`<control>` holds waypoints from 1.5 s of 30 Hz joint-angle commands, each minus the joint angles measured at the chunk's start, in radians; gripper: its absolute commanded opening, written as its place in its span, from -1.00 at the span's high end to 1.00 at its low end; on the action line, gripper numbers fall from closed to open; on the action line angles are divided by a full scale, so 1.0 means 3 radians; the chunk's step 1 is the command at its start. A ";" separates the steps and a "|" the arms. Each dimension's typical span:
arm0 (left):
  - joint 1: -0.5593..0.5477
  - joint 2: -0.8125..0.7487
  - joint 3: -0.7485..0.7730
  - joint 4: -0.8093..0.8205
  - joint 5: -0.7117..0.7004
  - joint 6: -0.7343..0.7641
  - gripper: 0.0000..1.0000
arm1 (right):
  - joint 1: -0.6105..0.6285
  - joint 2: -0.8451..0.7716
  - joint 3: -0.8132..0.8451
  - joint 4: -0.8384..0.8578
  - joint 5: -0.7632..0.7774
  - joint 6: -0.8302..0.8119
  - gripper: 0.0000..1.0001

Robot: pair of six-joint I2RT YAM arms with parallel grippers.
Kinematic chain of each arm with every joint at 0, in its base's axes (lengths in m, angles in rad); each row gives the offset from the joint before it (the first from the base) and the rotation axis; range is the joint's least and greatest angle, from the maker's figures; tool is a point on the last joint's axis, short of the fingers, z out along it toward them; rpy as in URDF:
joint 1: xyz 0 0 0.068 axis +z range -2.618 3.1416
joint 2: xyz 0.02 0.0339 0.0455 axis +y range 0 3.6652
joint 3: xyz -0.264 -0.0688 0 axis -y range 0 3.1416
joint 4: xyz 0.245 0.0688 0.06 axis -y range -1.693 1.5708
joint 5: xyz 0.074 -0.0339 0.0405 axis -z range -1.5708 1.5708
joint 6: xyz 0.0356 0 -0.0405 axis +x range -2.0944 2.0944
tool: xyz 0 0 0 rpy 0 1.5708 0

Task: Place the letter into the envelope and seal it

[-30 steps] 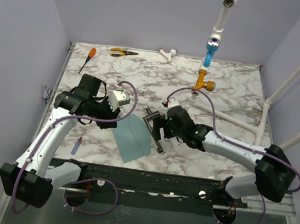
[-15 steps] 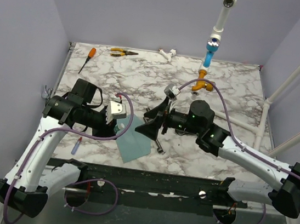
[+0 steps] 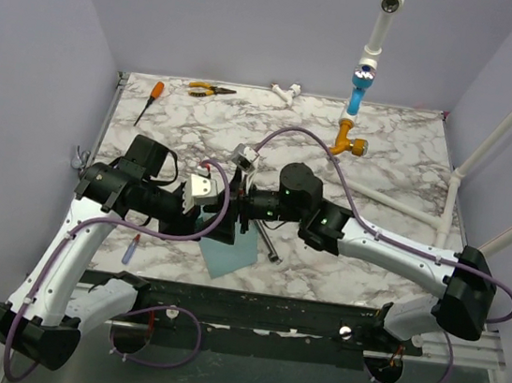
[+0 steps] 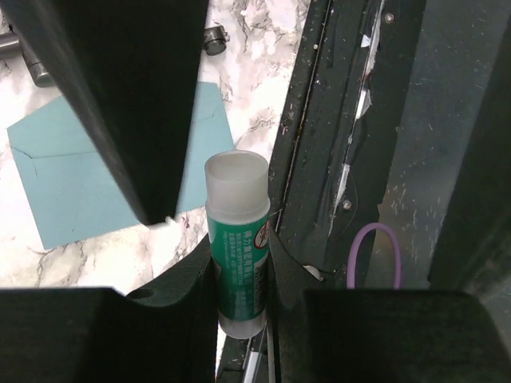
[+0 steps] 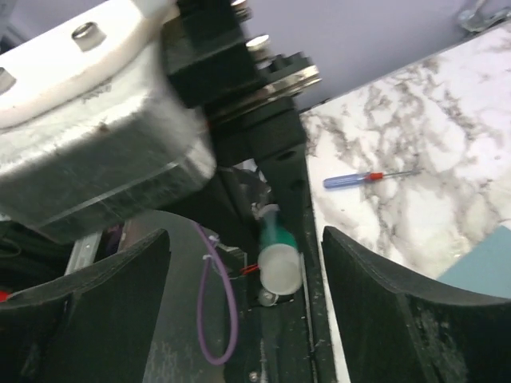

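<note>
My left gripper is shut on a green-labelled glue stick with a translucent cap, held above the table's near edge. My right gripper is open and faces it, its fingers either side of the cap without touching; the glue stick sits between them. In the top view both grippers meet at the envelope's left corner, left gripper, right gripper. The teal envelope lies flat with a fold line. The letter is hidden.
A small blue-and-red screwdriver lies left of the envelope. A metal tool lies to the envelope's right. An orange screwdriver and pliers are at the back left. White pipes stand at the right.
The right arm has swung left across the envelope to the left gripper, its jaws starting to close around the glue stick's cap. The left gripper has stayed shut on the stick.
</note>
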 commanded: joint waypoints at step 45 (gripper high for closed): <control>0.0033 -0.0089 0.0643 -0.0356 0.0055 -0.0004 -0.28 | 0.0001 -0.0276 0.0200 -0.0443 -0.0106 -0.0609 0.99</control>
